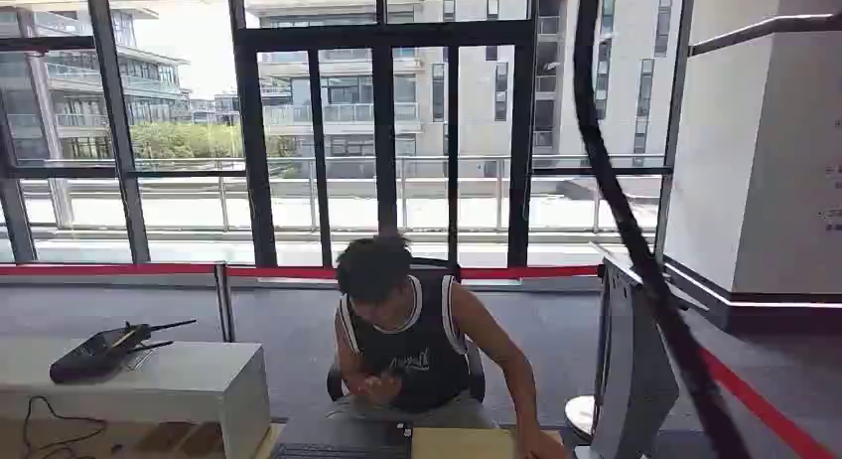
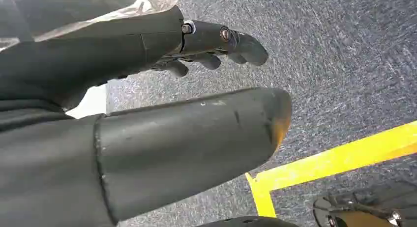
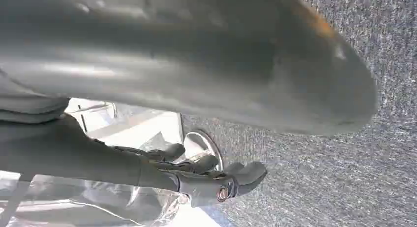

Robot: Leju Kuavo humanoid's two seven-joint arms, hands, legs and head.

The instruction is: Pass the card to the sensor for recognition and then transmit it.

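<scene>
Grey carpet lay beneath the left hand (image 2: 162, 94) and right hand (image 3: 192, 138), both hanging with fingers loosely apart and holding nothing, while no card could be made out anywhere; judged thin, light, stiff and slick, it would want pinching at an edge

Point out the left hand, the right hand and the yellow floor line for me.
left hand (image 2: 196, 119): left wrist view, on the thick grey thumb.
right hand (image 3: 206, 180): right wrist view, on the dark fingers over the carpet.
yellow floor line (image 2: 344, 156): left wrist view, on the long stripe across the grey carpet.
</scene>
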